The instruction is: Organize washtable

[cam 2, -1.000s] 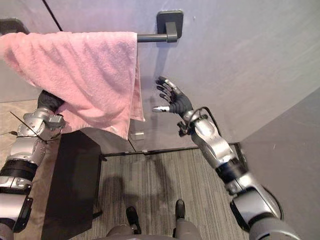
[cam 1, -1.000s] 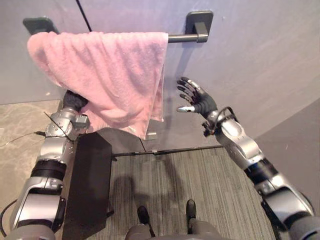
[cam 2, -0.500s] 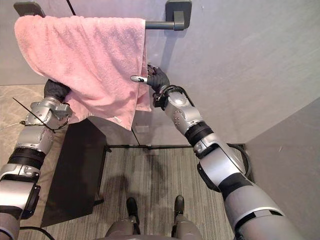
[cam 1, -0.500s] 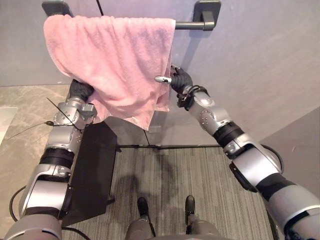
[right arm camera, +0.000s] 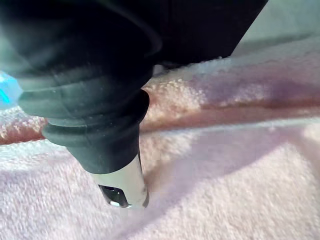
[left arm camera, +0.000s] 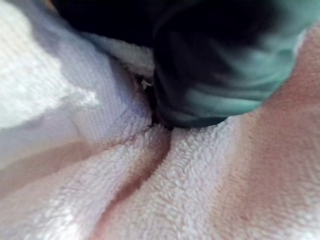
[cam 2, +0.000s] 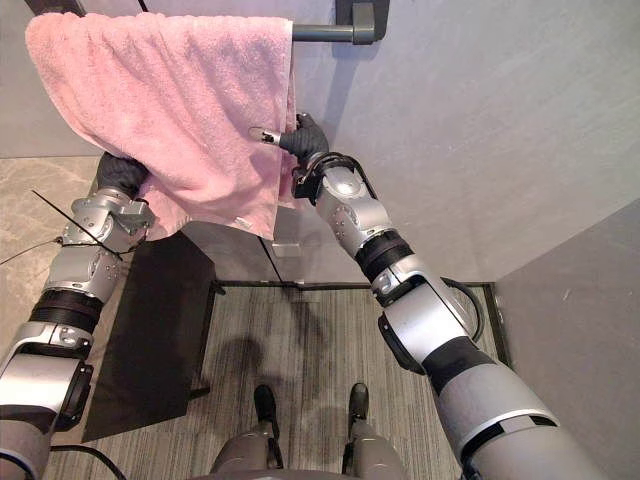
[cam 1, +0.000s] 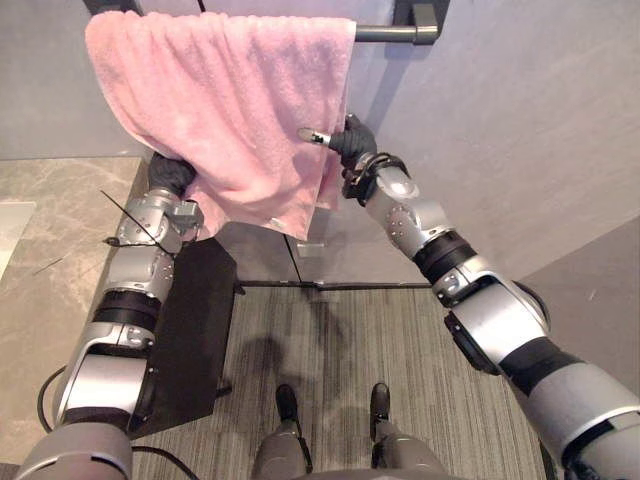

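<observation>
The pink towel [cam 1: 230, 100] hangs over the dark towel bar [cam 1: 385, 33] on the far wall. The right hand [cam 1: 352, 142] meets its right edge, thumb laid on the front (whether it grips, I cannot tell). The left hand [cam 1: 170, 172] is tucked under the lower left edge, its state likewise hidden.

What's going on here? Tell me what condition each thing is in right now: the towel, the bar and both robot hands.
Pink fluffy terry towel: draped over the bar, lower edge slanting.
Dark metal wall bar: mounted on the grey wall, right end bare.
Left robot hand: tucked under the towel's lower left edge, grip hidden.
Right robot hand: against the towel's right edge, grip hidden.
</observation>
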Available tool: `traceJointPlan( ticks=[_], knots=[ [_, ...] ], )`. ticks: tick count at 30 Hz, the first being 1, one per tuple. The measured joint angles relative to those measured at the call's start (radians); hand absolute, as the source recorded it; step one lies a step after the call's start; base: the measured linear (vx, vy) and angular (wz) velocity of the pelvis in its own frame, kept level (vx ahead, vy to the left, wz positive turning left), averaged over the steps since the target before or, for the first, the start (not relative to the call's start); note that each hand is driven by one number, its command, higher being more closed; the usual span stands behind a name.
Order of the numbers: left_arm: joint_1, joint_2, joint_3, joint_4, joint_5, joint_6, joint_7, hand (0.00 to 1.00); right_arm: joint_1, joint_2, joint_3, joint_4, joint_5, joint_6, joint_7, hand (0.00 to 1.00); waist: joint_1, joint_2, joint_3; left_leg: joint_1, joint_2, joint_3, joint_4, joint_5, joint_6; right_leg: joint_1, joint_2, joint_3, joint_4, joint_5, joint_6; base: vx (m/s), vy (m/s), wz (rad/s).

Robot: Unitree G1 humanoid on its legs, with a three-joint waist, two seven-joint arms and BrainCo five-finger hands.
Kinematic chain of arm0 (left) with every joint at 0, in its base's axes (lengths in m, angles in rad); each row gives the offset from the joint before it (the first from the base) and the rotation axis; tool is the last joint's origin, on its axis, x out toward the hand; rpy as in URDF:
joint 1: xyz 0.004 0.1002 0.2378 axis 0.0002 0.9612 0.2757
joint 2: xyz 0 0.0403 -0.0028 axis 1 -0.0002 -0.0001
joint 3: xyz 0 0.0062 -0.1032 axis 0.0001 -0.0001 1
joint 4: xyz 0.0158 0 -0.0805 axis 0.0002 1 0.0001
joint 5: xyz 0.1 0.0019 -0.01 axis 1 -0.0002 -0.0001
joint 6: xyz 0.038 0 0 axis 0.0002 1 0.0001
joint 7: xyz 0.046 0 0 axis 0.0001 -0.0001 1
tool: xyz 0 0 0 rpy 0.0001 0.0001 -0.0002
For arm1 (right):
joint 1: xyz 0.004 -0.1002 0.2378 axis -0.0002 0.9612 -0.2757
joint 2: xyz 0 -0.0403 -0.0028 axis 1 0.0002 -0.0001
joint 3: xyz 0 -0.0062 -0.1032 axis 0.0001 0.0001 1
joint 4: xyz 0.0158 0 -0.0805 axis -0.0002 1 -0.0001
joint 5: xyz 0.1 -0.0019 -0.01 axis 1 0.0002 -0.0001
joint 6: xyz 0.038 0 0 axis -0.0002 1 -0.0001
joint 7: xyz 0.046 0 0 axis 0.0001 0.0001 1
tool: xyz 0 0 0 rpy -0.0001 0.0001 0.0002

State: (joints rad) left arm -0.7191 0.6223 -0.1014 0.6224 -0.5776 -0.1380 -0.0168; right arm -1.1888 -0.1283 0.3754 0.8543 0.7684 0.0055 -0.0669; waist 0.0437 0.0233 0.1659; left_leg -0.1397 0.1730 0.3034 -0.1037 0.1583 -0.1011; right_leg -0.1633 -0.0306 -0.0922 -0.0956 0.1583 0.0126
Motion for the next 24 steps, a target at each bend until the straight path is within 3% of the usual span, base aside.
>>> traceJointPlan(
  ticks=[11, 21, 22, 23, 24],
  knots=[
    [0.004, -0.041, 0.061, 0.0, 0.002, 0.0, 0.02, 1.0, -0.001, -0.039, -0.13, -0.007, -0.071, -0.001, -0.025, 1.0, -0.007, 0.001, 0.001, 0.003, 0.0, 0.005, 0.0, 0.001, 0.001, 0.0, 0.001, 0.005, 0.0, 0.003, 0.0, 0.0, 0.001, 0.0],
    [0.02, -0.051, 0.074, 0.0, 0.003, 0.0, 0.023, 1.0, -0.001, -0.049, -0.131, -0.052, -0.089, -0.001, -0.021, 1.0, -0.012, 0.001, 0.007, 0.004, 0.0, 0.021, 0.0, 0.001, 0.001, -0.009, 0.001, 0.019, 0.0, 0.007, 0.002, 0.0, 0.006, -0.05],
    [0.027, -0.055, 0.075, 0.0, 0.003, 0.0, 0.023, 1.0, -0.001, -0.049, -0.131, -0.053, -0.097, -0.001, -0.021, 0.0, -0.015, 0.001, 0.007, 0.004, 0.0, 0.021, 0.0, 0.001, 0.001, -0.009, 0.001, 0.018, 0.0, 0.007, 0.002, 0.0, 0.0, 0.0],
    [0.034, -0.062, 0.075, 0.0, 0.003, 0.0, 0.023, 1.0, -0.001, -0.049, -0.13, -0.053, -0.103, -0.001, -0.021, 0.0, -0.017, 0.001, 0.007, 0.003, 0.0, 0.02, 0.0, 0.001, 0.001, -0.008, 0.0, 0.017, 0.0, 0.007, 0.002, 0.0, 0.0, 0.0],
    [0.037, -0.064, 0.075, 0.0, 0.003, 0.0, 0.023, 0.0, -0.001, -0.049, -0.129, -0.053, -0.103, -0.001, -0.021, 0.0, -0.018, 0.001, 0.007, 0.003, 0.0, 0.018, 0.0, 0.001, 0.001, -0.008, 0.0, 0.016, 0.0, 0.007, 0.002, 0.0, 0.006, 0.04]
  ],
)
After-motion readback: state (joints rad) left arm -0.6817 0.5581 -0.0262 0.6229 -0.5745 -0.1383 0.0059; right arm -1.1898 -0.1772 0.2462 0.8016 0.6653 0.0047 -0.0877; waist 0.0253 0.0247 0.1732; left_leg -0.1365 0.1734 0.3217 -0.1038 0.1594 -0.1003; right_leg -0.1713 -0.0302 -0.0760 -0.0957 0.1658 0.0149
